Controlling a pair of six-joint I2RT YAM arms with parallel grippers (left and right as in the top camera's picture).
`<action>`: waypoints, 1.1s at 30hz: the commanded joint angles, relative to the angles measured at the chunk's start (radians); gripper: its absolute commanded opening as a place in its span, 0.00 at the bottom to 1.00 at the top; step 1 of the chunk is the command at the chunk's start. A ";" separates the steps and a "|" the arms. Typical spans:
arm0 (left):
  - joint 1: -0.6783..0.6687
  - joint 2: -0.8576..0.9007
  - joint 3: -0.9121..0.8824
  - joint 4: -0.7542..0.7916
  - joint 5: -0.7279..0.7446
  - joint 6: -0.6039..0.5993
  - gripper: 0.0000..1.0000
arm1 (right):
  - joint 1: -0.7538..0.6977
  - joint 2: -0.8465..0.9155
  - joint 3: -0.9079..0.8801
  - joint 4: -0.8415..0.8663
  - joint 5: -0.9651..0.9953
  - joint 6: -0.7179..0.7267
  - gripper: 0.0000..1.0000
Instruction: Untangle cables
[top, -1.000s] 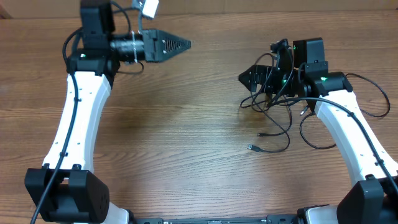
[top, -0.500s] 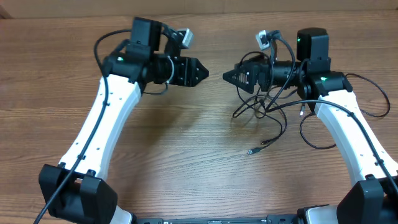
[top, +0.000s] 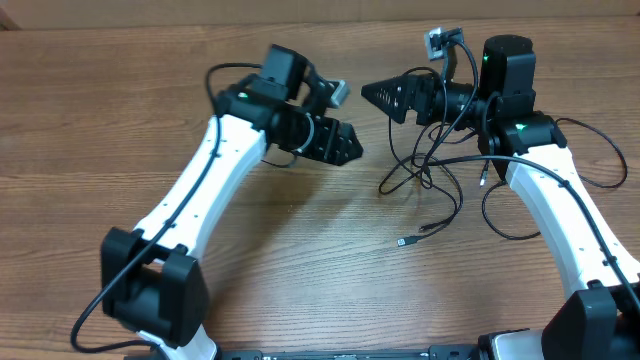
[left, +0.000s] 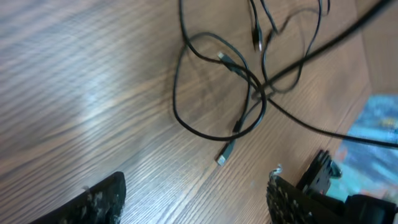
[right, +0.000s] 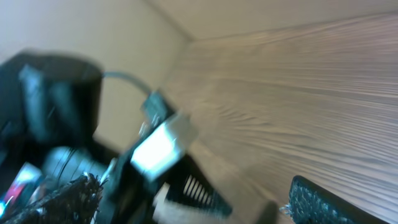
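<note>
The cables (top: 421, 176) lie as thin black cords in a loose tangle on the wooden table, below and in front of my right gripper. One plug (top: 405, 242) rests apart, nearer the front. My left gripper (top: 356, 150) hovers left of the tangle, open and empty. The left wrist view looks down on the crossing cables (left: 257, 91) and a plug (left: 225, 154), well beyond the fingertips (left: 102, 198). My right gripper (top: 368, 92) points left above the table, open. Nothing lies between the fingers (right: 323, 200) in the blurred right wrist view.
A long cord loop (top: 600, 160) runs out to the right past the right arm. The wooden table (top: 300, 270) ends at a wall behind (right: 93, 31). The right arm's wrist camera (right: 163, 146) faces my left gripper closely.
The left arm swung from the far left towards the middle and its jaws opened. The right gripper turned to point left and rose higher above the tangle.
</note>
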 joint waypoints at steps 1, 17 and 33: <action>-0.046 0.047 0.006 -0.002 0.018 0.077 0.73 | 0.000 -0.001 -0.002 -0.004 0.171 0.058 0.95; -0.174 0.204 0.006 0.046 0.016 0.129 0.77 | 0.000 0.000 -0.002 -0.025 0.306 0.085 0.95; -0.241 0.220 0.006 0.130 0.018 0.125 0.76 | 0.000 0.000 -0.002 -0.030 0.306 0.085 0.96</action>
